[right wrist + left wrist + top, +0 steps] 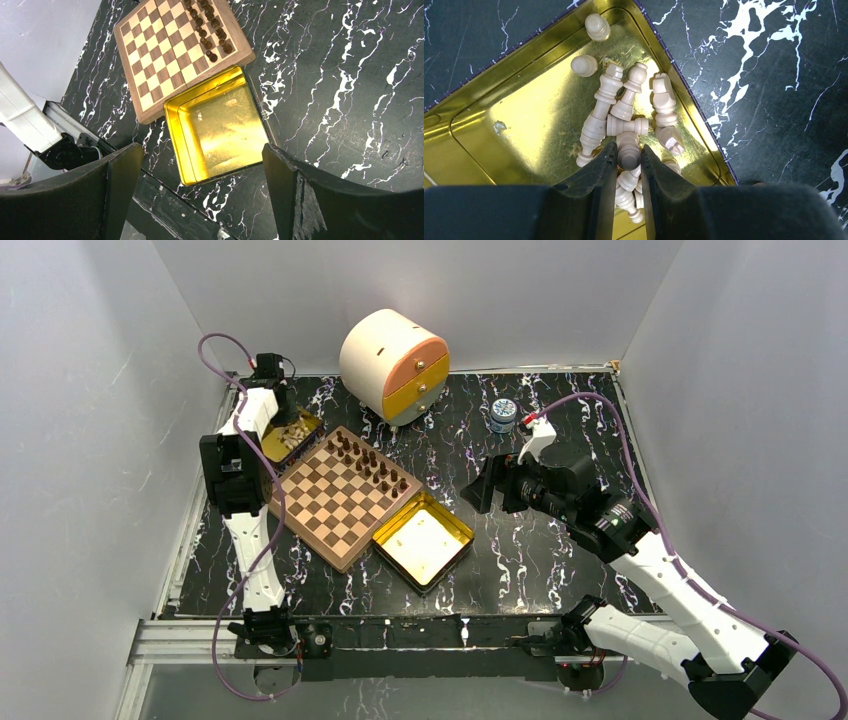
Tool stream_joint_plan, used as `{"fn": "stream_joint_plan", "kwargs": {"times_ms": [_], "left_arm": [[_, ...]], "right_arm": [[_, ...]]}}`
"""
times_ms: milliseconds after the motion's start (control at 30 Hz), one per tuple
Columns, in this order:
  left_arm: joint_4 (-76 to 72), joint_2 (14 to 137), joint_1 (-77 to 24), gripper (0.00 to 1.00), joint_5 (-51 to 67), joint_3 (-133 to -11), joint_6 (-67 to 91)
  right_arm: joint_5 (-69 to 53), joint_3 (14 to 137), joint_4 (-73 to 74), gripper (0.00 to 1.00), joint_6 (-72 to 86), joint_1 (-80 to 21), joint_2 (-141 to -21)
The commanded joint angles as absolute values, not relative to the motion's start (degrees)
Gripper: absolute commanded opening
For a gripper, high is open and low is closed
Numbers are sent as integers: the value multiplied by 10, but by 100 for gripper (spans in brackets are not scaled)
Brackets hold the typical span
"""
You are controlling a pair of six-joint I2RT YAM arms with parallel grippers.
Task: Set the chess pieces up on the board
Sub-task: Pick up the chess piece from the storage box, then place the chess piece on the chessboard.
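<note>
Plenty of pale chess pieces (624, 107) are lying jumbled in the gold tin (524, 125) off the board (335, 515)'s back-left edge. Left gripper (628, 149) is held still at a tilt over one piece (628, 159), jaws nearly together. It's pinching the piece now, and neighbours are crowding it. Right gripper (200, 150), jaws wide apart, is hovering beside the second tin (220, 125) off the board's front-right edge.

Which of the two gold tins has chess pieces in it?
The tin beside the board's far-left edge, under the left gripper: it holds light tan pieces. The other tin, at the board's near-right edge, is empty.
</note>
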State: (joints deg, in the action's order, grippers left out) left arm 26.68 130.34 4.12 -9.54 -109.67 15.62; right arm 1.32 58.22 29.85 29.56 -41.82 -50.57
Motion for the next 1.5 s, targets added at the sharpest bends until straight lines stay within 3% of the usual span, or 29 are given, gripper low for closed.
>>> {"fn": "stream_joint_plan", "kwargs": {"times_ms": [0, 833, 1467], "left_arm": [[274, 1273, 44, 14, -95, -1117, 149], [321, 1187, 45, 17, -114, -1100, 159], [377, 953, 38, 18, -40, -870, 198]], "right_arm": [[16, 582, 269, 99, 284, -422, -500], [16, 588, 297, 98, 310, -421, -480], [36, 623, 360, 98, 328, -421, -471]]}}
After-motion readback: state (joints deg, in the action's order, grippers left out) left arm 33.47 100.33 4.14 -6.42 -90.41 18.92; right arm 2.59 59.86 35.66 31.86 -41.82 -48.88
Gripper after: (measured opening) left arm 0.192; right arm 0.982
